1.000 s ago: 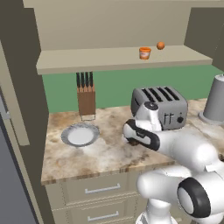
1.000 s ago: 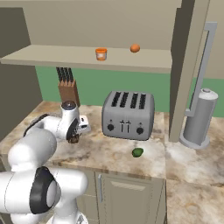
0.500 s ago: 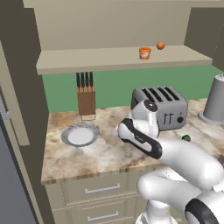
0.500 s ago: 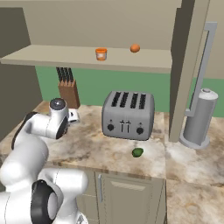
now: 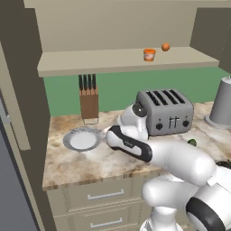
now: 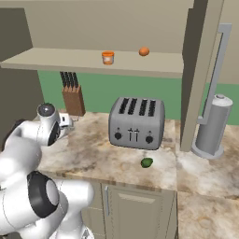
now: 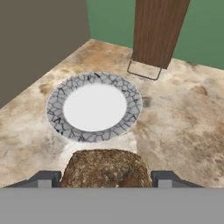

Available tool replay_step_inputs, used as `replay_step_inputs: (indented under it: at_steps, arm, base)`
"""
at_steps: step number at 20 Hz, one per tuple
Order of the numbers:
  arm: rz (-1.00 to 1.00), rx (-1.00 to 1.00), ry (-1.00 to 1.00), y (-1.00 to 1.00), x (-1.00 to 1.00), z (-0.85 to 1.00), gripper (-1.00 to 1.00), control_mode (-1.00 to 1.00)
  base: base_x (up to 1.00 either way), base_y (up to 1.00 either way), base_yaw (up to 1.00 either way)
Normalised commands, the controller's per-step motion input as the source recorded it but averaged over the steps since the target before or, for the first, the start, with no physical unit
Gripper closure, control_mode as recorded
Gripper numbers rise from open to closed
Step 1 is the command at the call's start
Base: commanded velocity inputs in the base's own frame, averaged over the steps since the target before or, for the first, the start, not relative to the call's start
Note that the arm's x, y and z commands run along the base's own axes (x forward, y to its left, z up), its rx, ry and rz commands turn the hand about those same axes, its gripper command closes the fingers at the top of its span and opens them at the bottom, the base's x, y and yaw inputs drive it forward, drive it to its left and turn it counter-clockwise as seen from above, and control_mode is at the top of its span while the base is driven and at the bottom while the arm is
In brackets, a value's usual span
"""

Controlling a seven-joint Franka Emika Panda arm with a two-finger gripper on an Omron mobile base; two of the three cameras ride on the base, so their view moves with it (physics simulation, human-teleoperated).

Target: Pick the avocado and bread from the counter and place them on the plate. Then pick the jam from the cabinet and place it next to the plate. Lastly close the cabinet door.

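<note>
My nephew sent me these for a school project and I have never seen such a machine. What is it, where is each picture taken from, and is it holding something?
It is a white robot arm in a rendered kitchen. Two pictures come from cameras behind it, left and right; the third looks along its tool. The tool grips the dark-brown lumpy bread, poised near the empty round grey-white plate. On the marbled stone counter also stand a wooden knife block, a silver toaster and the small dark-green avocado. The orange jam jar sits on the cabinet shelf.
</note>
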Motion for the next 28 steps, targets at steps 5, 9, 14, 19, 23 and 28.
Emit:
replay_step_inputs:
  at_steps: [5, 9, 14, 19, 23, 28]
  arm:
    - [-0.03, 0.00, 0.01, 0.53, 0.30, 0.00, 1.00, -1.00]
    - [0.00, 0.00, 0.11, 0.35, 0.33, 0.00, 1.00, -1.00]
    - [0.00, 0.00, 0.19, 0.35, 0.29, 0.00, 1.00, -1.00]
    - [-0.01, 0.00, 0.09, 0.35, 0.14, -0.05, 1.00, -1.00]
    - [-0.04, 0.00, 0.00, 0.11, 0.00, -0.23, 1.00, -1.00]
    - [-0.03, 0.00, 0.00, 0.02, 0.00, -0.25, 1.00, -1.00]
  base:
    - [0.00, 0.00, 0.00]
    - [0.00, 0.00, 0.00]
    - [0.00, 0.00, 0.00]
    - [0.00, 0.00, 0.00]
    - [0.00, 0.00, 0.00]
    - [0.00, 0.00, 0.00]
